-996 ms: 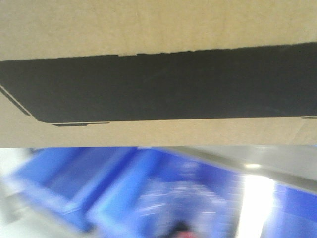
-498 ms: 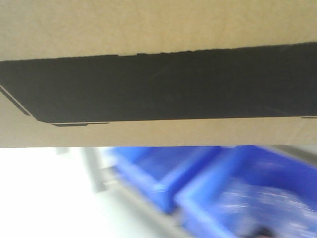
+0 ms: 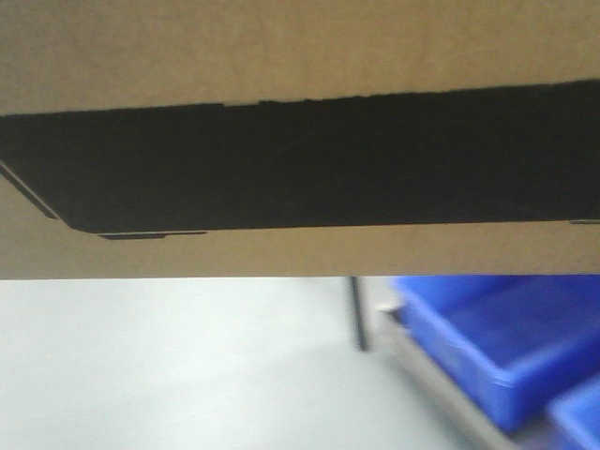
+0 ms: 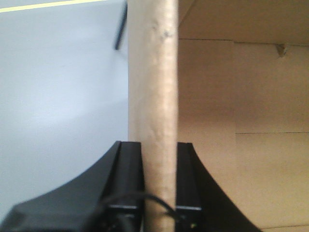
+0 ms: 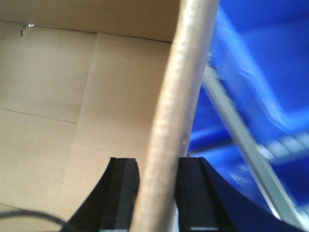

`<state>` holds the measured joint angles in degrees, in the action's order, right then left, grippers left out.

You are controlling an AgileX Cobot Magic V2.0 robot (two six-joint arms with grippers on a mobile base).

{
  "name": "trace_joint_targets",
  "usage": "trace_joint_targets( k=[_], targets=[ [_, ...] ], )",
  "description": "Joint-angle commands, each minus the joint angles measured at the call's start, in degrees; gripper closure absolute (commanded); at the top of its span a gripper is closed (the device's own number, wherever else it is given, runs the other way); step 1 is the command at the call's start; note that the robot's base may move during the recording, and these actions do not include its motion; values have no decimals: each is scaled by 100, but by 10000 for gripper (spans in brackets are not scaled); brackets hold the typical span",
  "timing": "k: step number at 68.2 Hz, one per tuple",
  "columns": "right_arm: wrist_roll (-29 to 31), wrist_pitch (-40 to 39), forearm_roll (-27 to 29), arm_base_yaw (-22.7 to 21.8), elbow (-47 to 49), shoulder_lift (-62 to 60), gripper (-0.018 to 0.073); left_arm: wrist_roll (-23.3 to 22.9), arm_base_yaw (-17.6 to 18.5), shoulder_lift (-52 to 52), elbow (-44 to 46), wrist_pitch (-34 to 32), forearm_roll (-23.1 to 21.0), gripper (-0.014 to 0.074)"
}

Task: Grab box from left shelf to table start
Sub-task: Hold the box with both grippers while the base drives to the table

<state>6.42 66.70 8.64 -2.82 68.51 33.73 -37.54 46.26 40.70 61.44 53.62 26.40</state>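
Box (image 3: 300,56) is up in the air, held close across the top of the front view, and it sits in the same spot as a second ago. What moved is behind it: the blue bins (image 3: 487,347) have slid off to the right, and a pale patch (image 3: 169,366) now shows below. I think the robot is turning away from the shelf with the box, toward the table. The left gripper (image 4: 158,147) is pinched tight on the box's left wall, one finger each side. The right gripper (image 5: 157,164) pinches the right wall the same way.
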Motion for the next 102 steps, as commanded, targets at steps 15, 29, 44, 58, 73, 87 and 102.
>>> trace_joint_targets(
  k=[15, 29, 44, 58, 73, 87, 102],
  targets=[
    [115, -697, 251, -1, 194, 42, 503, -14, 92, -76, 226, -1266, -80, 688],
    [115, -697, 251, -1, 194, 42, 503, -14, 92, -76, 226, -1266, -80, 688],
    [115, -697, 251, -1, 194, 42, 503, -14, 92, -76, 226, -1266, -90, 688],
    [115, -697, 251, -1, 194, 42, 503, -14, 92, -76, 226, -1266, -90, 688],
    [115, -697, 251, -1, 194, 42, 503, -14, 92, -76, 226, -1266, -90, 688],
    [115, -697, 251, -1, 194, 42, 503, -14, 92, -76, 226, -1266, -90, 688],
    [115, -697, 251, -1, 194, 42, 503, -14, 92, -76, 226, -1276, -90, 688]
  ],
)
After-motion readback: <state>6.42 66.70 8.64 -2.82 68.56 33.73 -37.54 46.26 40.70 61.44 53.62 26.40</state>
